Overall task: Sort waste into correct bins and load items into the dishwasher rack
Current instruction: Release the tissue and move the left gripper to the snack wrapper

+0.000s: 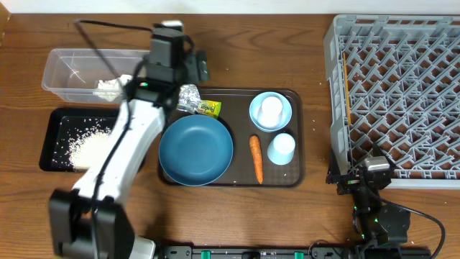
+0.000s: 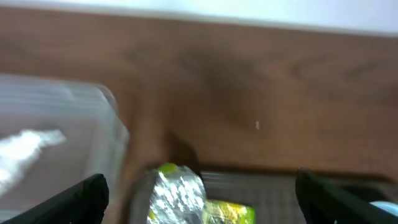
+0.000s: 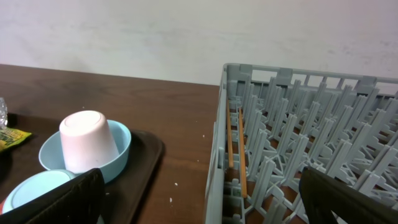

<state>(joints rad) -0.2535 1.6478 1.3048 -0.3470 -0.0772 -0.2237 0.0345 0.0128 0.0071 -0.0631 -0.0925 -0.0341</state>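
Note:
My left gripper (image 1: 188, 92) is open and empty, hovering over the crinkled yellow-green wrapper (image 1: 200, 105) at the brown tray's back left corner; the wrapper shows between the fingers in the left wrist view (image 2: 186, 199). Crumpled tissue (image 1: 108, 88) lies in the clear tub (image 1: 68, 61). Rice (image 1: 90, 147) lies in the black tray (image 1: 54, 129). The dark-blue dish (image 1: 196, 150), carrot (image 1: 256, 158), a white cup (image 1: 271, 109) in the pale-blue bowl (image 1: 257, 119), and a pale-blue cup (image 1: 281, 148) sit on the brown tray. My right gripper (image 1: 361, 178) is open and empty by the grey rack (image 1: 334, 108).
The brown serving tray (image 1: 298, 108) lies mid-table. Two wooden chopsticks (image 3: 235, 149) lean inside the rack's left wall (image 3: 214, 162). A few rice grains (image 3: 175, 184) lie on the wood between tray and rack.

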